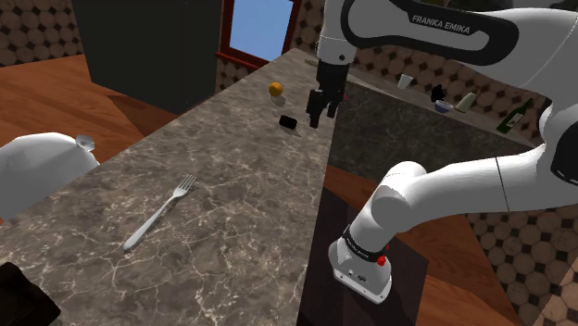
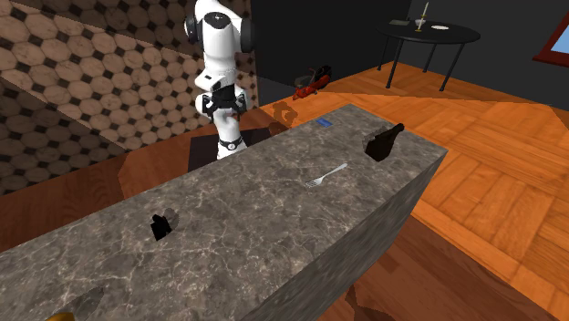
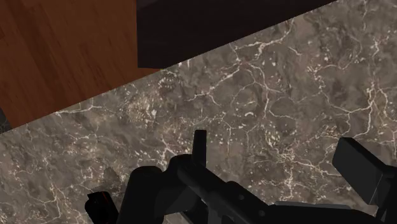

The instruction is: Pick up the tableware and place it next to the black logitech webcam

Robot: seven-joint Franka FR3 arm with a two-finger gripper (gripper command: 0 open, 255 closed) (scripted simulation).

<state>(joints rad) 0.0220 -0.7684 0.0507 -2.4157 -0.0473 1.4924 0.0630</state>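
We log the fork (image 1: 159,214) lying flat on the brown marbled counter (image 1: 232,241), tines toward the far end in the shoulder view, with nothing touching it. In the second exterior view the fork (image 2: 326,175) lies toward that view's right end of the counter (image 2: 246,237), near a black object (image 2: 383,144) at the corner. The black webcam (image 1: 288,121) sits well apart from the fork, toward the far end in the shoulder view, with a small orange thing (image 1: 276,90) beyond it. The gripper (image 1: 321,116) hangs over the counter's stand-side edge, just beside the webcam as the shoulder view shows it. Its fingers stand apart and carry nothing. We cannot tell its height above the surface.
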